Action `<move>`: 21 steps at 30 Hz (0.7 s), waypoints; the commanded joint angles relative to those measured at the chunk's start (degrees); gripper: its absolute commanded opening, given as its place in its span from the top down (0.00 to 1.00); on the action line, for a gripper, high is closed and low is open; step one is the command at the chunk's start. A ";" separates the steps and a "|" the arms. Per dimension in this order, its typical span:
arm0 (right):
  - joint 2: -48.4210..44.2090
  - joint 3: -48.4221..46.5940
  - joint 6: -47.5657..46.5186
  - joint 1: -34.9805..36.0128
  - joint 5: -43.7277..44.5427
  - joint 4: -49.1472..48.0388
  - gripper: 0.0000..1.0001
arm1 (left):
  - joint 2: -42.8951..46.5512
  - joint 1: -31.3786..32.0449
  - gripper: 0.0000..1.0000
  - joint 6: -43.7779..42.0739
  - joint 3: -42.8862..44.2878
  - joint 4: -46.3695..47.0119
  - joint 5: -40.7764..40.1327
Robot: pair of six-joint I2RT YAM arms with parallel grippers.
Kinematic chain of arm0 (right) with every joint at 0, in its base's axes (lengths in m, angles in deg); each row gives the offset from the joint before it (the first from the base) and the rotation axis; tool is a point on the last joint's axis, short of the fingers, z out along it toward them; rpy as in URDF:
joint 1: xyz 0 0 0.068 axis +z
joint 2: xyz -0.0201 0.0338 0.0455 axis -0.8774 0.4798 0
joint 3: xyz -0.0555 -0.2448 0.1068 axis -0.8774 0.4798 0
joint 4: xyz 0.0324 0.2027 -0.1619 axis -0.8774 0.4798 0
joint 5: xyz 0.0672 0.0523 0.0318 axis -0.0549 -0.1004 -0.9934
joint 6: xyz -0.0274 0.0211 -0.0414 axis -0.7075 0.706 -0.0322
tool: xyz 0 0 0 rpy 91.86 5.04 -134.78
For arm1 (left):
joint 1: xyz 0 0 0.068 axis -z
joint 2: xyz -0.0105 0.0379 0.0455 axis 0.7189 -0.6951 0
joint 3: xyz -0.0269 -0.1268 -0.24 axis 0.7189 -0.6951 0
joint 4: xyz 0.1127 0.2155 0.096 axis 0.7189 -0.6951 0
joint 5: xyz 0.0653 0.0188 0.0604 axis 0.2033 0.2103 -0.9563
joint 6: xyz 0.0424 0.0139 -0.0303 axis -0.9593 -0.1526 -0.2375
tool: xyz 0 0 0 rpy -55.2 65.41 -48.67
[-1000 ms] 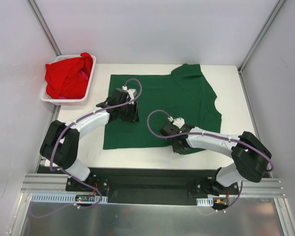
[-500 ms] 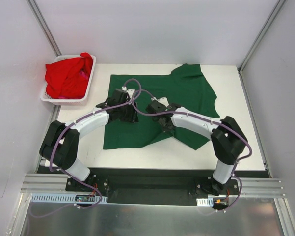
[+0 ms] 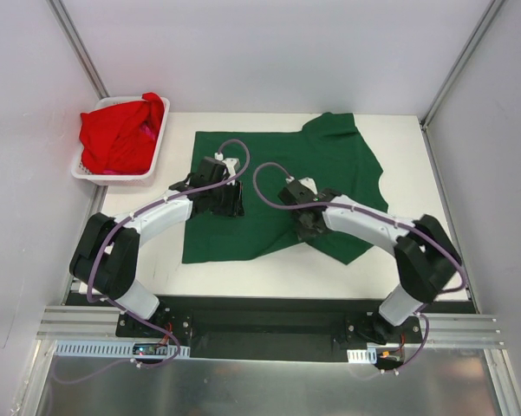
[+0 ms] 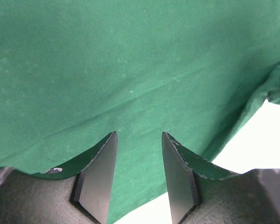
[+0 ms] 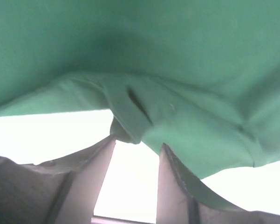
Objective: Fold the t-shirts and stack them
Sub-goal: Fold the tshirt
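In the last second my right gripper [image 3: 308, 224] went from the near hem of the green shirt [image 3: 312, 165] in towards its middle, dragging that hem with it, then eased back a little. The near right edge now lies doubled inward, so I judge the first fold begun but not laid flat. Its fingers [image 5: 170, 182] stand apart with a pucker of green cloth at the tips and white table [image 3: 407, 156] showing between them, so it looks let go. My left gripper [image 3: 230, 204] has not moved. It sits over the shirt's left half, fingers [image 4: 100, 177] apart, clamping nothing. The green shirt is spread on the table, and the red shirts [image 3: 117, 134] wait heaped in the basket [image 3: 147, 169] at far left. I can read no brand, label or writing anywhere.
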 commanded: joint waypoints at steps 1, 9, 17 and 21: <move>-11.38 7.29 6.19 2.20 -0.51 2.36 0.53 | 1.41 -0.74 0.57 -1.24 0.68 0.89 0.07; -19.76 13.72 12.16 4.93 1.69 8.52 0.51 | 1.23 -0.83 0.57 -1.15 0.77 0.98 0.51; -19.33 20.40 16.47 5.28 2.83 6.15 0.50 | 1.49 -0.92 0.57 -1.15 0.59 0.98 0.07; -17.66 21.81 18.85 5.37 5.81 5.01 0.50 | 1.85 -1.01 0.57 -1.33 0.24 0.98 -0.28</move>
